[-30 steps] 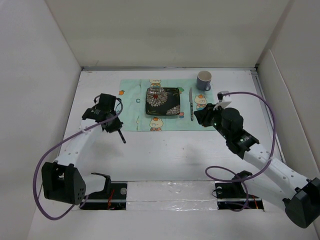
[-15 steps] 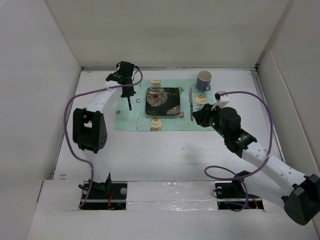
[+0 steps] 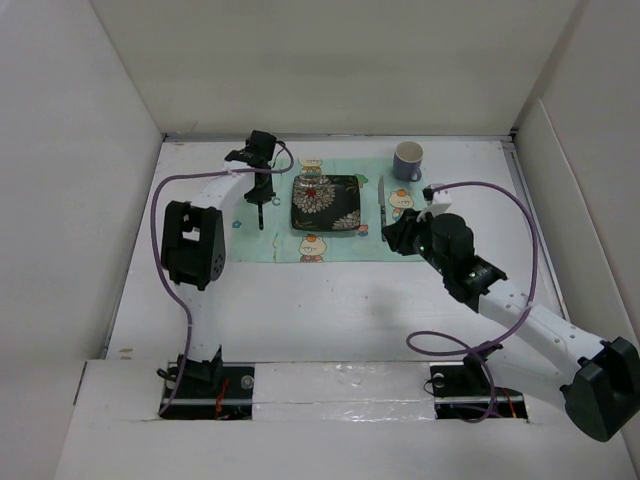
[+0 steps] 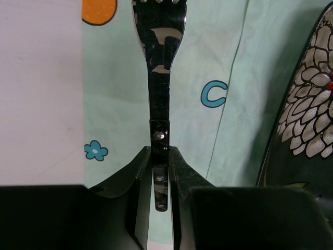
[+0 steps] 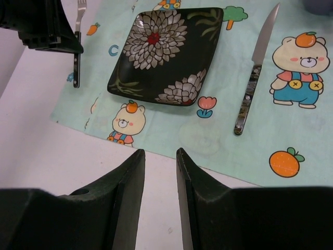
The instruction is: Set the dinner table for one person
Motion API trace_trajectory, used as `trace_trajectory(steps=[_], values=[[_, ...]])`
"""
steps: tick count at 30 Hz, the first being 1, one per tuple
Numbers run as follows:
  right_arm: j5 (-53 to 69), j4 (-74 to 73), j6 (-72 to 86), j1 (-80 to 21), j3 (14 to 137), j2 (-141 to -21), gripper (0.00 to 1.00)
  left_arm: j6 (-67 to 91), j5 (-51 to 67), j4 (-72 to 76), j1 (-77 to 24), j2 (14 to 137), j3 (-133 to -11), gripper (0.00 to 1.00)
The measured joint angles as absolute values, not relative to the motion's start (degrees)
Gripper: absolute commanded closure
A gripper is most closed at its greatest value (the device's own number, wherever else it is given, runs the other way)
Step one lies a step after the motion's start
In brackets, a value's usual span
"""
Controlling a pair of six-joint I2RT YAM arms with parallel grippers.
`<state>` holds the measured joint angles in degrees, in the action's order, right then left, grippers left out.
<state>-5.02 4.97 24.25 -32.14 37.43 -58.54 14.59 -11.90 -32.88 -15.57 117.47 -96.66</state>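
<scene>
While the left gripper hangs over the mat, its jaws are pressed onto the dark handle of a fork, tines pointing to 12 o'clock. Judged purpose: the fork goes at 9 o'clock of the plate, parallel to its edge, to mirror the knife lying at 3 o'clock. Gripping low on the handle keeps the tines clear and the shaft straight for a lay-down.

- Right gripper: jaws spread by a narrow gap, nothing between them. It hovers at about 4 o'clock of the plate, near the mat's edge, probably standing clear of the other arm.
- Mug: upright at roughly 2 o'clock of the plate, beyond the knife tip.
- Dinner table: the white top under everything, walled at 9, 12 and 3 o'clock. The mat sits toward 12 o'clock on it.

Hard to read:
- Whether the fork touches the mat or rides just above it cannot be told from any view.
- Tine tips are cut off at the top of the left wrist view, where the plate is only a sliver at 3 o'clock.
- From overhead the fork is just a thin dark line.
- The mug barely shows at the corner of the right wrist view.
</scene>
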Motion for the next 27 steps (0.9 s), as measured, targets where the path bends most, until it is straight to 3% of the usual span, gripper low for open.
trace_trajectory(steps=[26,27], values=[[-6.33,4.93,24.27,-32.69,37.43,-59.70,0.63,13.41,-9.08,-31.99,-16.03,124.33,-97.38,1.00],[-6.37,4.93,24.27,-32.69,37.43,-59.70,0.64,13.39,-9.08,-31.99,-16.03,124.51,-97.38,0.95]])
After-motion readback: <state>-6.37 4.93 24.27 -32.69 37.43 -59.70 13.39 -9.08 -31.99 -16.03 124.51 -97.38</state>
